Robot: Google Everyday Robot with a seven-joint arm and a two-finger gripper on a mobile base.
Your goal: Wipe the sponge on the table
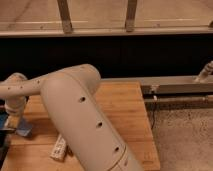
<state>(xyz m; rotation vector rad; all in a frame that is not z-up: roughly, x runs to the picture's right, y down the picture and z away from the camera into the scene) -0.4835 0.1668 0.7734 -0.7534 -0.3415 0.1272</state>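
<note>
The blue-grey sponge (23, 128) is held over the wooden table (127, 112) near its left edge. My gripper (17, 120) hangs at the end of the white arm at the far left, shut on the sponge, holding it over the wood. The thick upper arm (82, 115) fills the middle of the view and hides much of the tabletop behind it.
A white labelled packet (59, 148) lies on the table just right of the sponge, partly under the arm. A dark object (4, 142) sits at the table's left edge. A metal rail (175, 87) and a dark wall run behind the table.
</note>
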